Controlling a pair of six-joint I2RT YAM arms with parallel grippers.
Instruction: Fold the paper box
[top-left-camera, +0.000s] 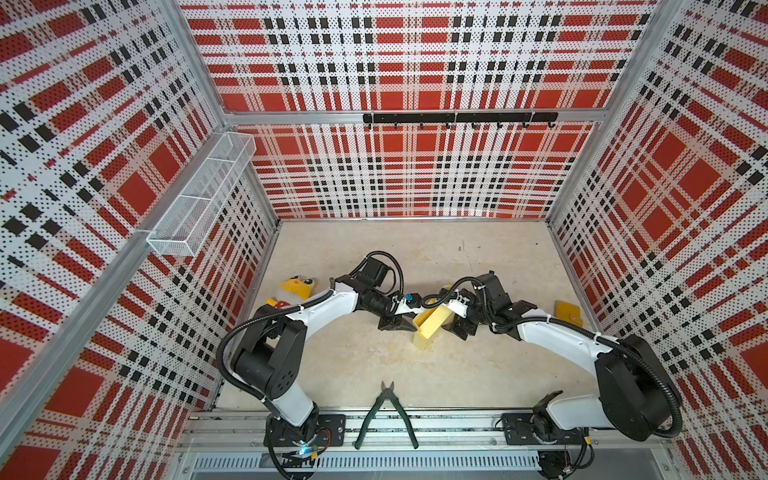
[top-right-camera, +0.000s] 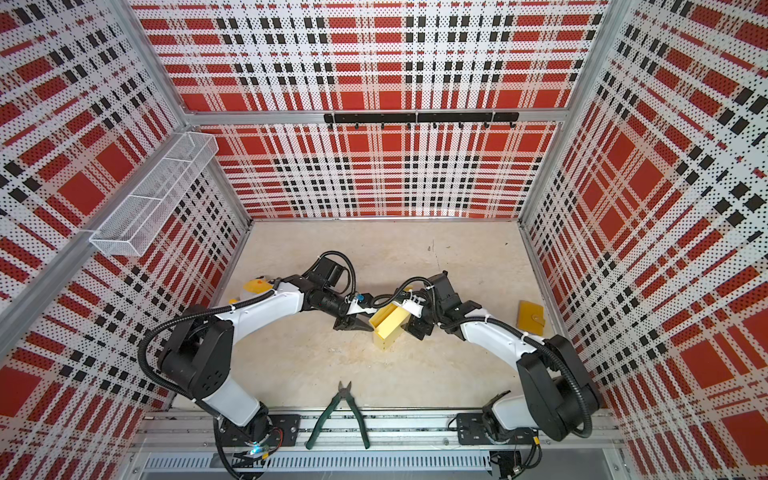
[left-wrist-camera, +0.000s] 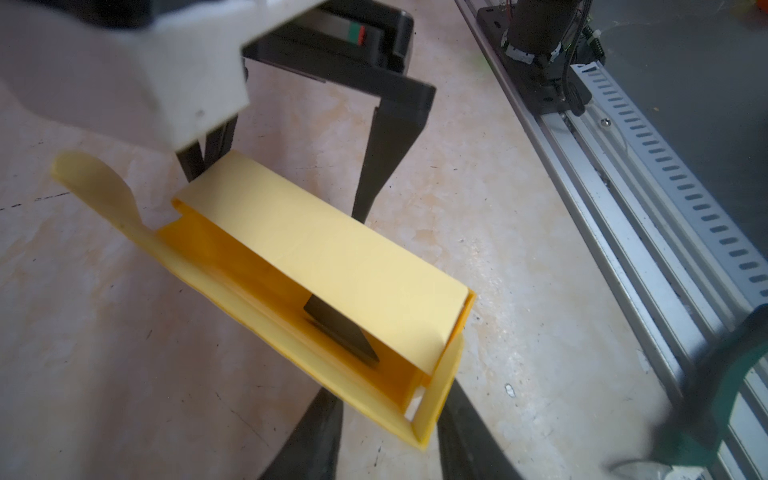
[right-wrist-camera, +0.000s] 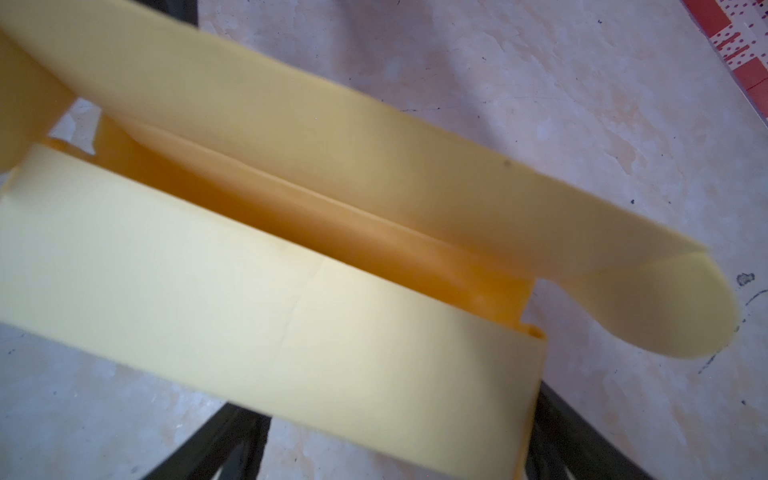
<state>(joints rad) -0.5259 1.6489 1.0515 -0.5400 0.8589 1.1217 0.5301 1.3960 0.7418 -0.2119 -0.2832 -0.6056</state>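
The paper box (top-left-camera: 430, 326) sat tipped in the middle of the table (top-left-camera: 365, 374), far from every edge. The left gripper (top-left-camera: 409, 327) was partly closed at one side, and the right gripper (top-left-camera: 455, 327) stood wide at the other. We could not tell if either one squeezed it. The long flap (left-wrist-camera: 324, 257) was not down yet. We thought the box should be held steady while the flap went down slowly along its crease. The round tab (left-wrist-camera: 95, 178) should be steered in gently, since thin card bends easily.
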